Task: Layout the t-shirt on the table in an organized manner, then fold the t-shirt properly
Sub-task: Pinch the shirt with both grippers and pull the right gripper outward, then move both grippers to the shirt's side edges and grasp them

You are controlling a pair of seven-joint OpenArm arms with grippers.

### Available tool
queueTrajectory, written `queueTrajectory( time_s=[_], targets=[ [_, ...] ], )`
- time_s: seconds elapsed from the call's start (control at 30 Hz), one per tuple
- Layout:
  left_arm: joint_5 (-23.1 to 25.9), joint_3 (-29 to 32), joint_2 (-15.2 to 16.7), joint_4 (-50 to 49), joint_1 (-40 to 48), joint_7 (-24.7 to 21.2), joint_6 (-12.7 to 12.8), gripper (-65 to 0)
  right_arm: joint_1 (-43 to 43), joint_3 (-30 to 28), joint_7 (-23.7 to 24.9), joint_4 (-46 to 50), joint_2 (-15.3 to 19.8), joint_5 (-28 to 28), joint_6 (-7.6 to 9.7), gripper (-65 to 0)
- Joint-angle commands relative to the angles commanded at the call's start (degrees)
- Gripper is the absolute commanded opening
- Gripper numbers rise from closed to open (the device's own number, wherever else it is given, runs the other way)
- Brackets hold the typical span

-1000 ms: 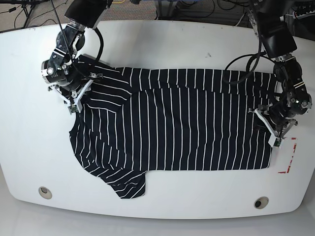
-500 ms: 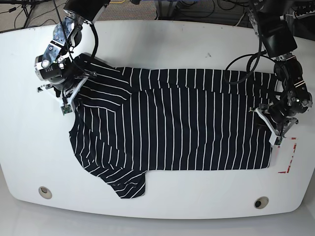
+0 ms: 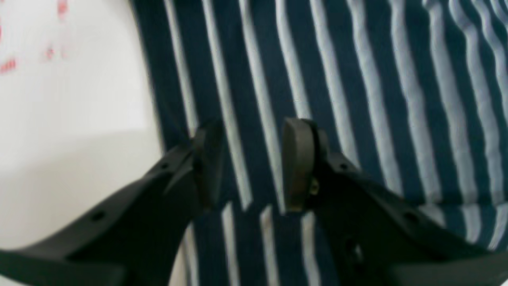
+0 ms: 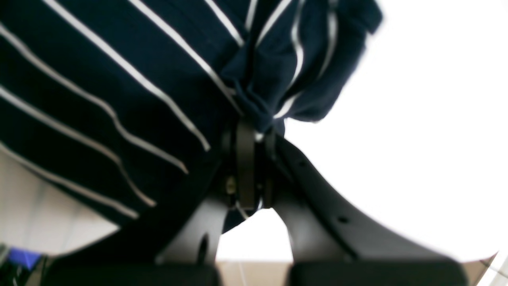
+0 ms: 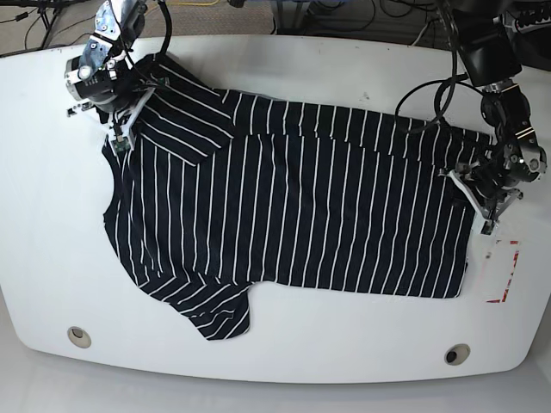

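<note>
Right gripper [image 4: 254,159] clamped on soft navy white-striped fabric t-shirt [image 5: 293,206] far-left shoulder; left gripper [image 3: 248,163] open over right hem, long axis L–R.

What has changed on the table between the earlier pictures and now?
The right gripper, shut on the t-shirt at its shoulder corner, has pulled that corner up toward the far edge of the table. The whole garment shifted and now lies slightly slanted. The left gripper moved up a little at the hem and stays open. The grommets and the red tape rectangle stayed in place.
</note>
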Motion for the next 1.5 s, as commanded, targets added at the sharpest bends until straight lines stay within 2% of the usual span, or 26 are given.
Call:
queueTrajectory(
  time_s=[0.13, 0.23, 0.3, 0.4, 0.5, 0.53, 0.57, 0.6, 0.67, 0.83, 0.93, 1.07, 1.2, 1.33, 1.5],
  targets=[
    [0.00, -1.93, -0.09, 2.02, 2.20, 0.00, -0.26, -42.1, -0.88, 0.00, 0.09, -0.18, -0.26, 0.00, 0.00, -64.2],
    [0.00, -3.34, 0.18, 3.52, 3.16, 0.18, -2.73, -42.1, -0.88, -0.09, 0.09, -0.18, -0.35, 0.00, 0.00, -63.6],
    [0.00, -3.52, 0.18, 3.69, 3.16, 1.32, -4.53, -42.1, -0.70, -0.09, 0.09, -0.18, -0.35, 0.00, 0.00, -60.1],
    [0.00, -3.69, 0.18, 3.78, 2.99, 4.48, -4.53, -42.1, -0.62, -0.09, 0.00, 0.00, -0.35, -0.26, 0.00, -44.5],
    [0.00, -4.48, 0.26, 4.31, 1.85, 6.68, -4.53, -42.1, 0.79, 0.62, 0.00, 0.00, 0.00, -0.35, 0.00, -25.5],
    [0.00, -4.75, 0.26, 4.57, 1.58, 6.86, -4.53, -42.1, 0.97, 0.88, 0.00, 0.00, 0.00, -0.35, 0.00, -23.3],
    [0.00, -5.71, 0.44, 5.19, 0.53, 7.03, -4.53, -41.8, 1.76, 2.02, 0.00, -0.09, 0.00, -0.35, 0.00, -17.3],
    [0.00, -6.24, 0.70, 5.36, -0.18, 7.30, -4.53, -40.6, 2.55, 3.08, 0.00, -0.09, 0.09, -0.35, 0.00, -14.0],
    [0.00, -6.68, 1.41, 5.36, -1.58, 8.00, -4.53, -36.9, 4.48, 4.48, 0.00, -0.18, 0.09, -0.35, 0.00, -10.9],
    [0.35, -6.59, 1.58, 5.36, -6.24, 8.26, -4.53, -26.2, 10.37, 5.89, 0.00, -1.85, 2.20, -0.44, 0.00, -11.7],
    [0.44, -6.51, 1.67, 5.19, -9.14, 8.26, -4.53, -23.6, 15.03, 5.89, 0.26, -5.36, 3.16, -0.44, 0.00, -11.7],
    [0.53, -6.33, 1.67, 3.60, -11.87, 8.00, -4.53, -23.2, 21.71, 5.80, 0.53, -12.40, 5.27, -0.44, 0.00, -11.7],
    [0.44, -5.71, 1.49, -1.93, -15.38, 7.74, -1.67, -23.3, 29.98, 5.89, 5.45, -23.03, 7.65, -0.44, 0.00, -11.7],
    [0.44, -5.89, 1.32, -5.36, -17.32, 7.38, -0.97, -23.5, 35.69, 5.71, 11.34, -33.76, 10.02, -0.44, 0.00, -11.7],
    [0.44, -5.71, 0.09, -6.24, -17.23, 4.66, -0.88, -23.5, 42.73, 5.71, 19.78, -48.44, 13.89, -0.35, 0.00, -11.7]
  ],
)
